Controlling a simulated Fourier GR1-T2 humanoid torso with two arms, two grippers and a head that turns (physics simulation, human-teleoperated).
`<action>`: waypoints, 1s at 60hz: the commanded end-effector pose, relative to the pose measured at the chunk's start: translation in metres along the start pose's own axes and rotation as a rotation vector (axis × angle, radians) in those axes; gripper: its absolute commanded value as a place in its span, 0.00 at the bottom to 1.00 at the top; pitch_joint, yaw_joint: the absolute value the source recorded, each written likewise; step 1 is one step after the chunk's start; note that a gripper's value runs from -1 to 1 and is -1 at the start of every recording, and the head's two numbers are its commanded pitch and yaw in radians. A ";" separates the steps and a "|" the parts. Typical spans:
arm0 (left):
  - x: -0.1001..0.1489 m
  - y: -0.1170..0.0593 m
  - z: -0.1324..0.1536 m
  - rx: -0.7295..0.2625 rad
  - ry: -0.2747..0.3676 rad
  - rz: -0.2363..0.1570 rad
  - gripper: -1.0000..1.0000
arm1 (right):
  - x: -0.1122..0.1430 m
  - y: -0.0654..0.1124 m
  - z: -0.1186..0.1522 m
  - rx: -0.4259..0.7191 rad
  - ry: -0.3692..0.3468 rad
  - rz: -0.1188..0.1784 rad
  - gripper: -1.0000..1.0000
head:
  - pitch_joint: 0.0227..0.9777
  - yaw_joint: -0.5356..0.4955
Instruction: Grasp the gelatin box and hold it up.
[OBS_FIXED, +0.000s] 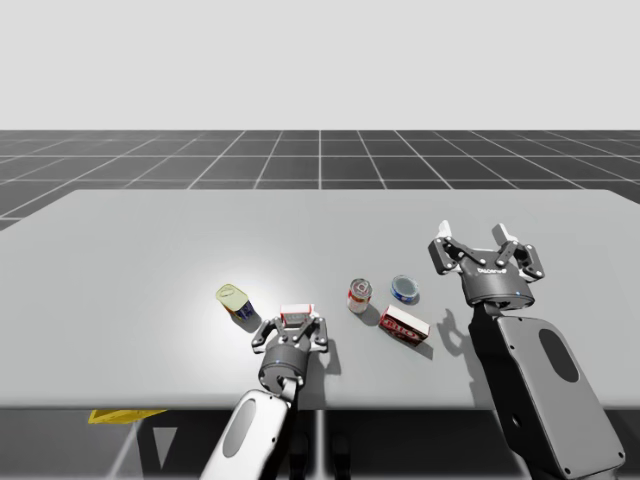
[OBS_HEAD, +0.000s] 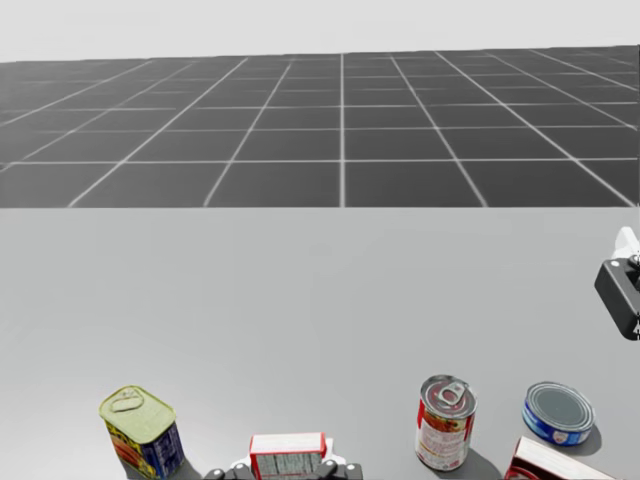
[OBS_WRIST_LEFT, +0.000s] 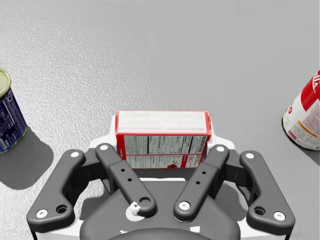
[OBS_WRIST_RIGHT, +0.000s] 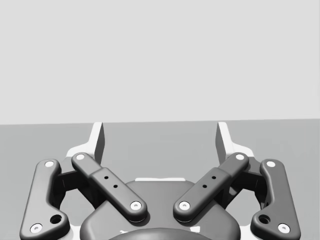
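One grey table, dark gridded floor beyond

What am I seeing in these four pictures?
A simulated humanoid robot with two arms, each ending in a two-finger gripper. One picture looks down from above the table, one comes from its head, two from its wrists. The left gripper is shut on the red and white gelatin box. The right gripper is open, holding nothing. On the table stand a blue rectangular can with a yellow lid, a tall red and white round can and a flat blue round can; a red box lies nearby.
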 end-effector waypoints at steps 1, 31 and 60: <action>-0.011 -0.004 -0.002 -0.107 0.028 -0.036 1.00 | -0.001 0.000 0.000 -0.001 0.001 -0.001 0.00 | 0.47 0.57; 0.043 -0.010 0.023 -0.170 -0.092 -0.079 1.00 | -0.001 -0.001 0.000 0.000 0.004 0.001 0.00 | 0.48 0.58; 0.136 -0.011 0.070 -0.195 -0.365 -0.301 1.00 | -0.006 0.000 -0.002 -0.005 0.016 0.018 0.00 | 0.48 0.59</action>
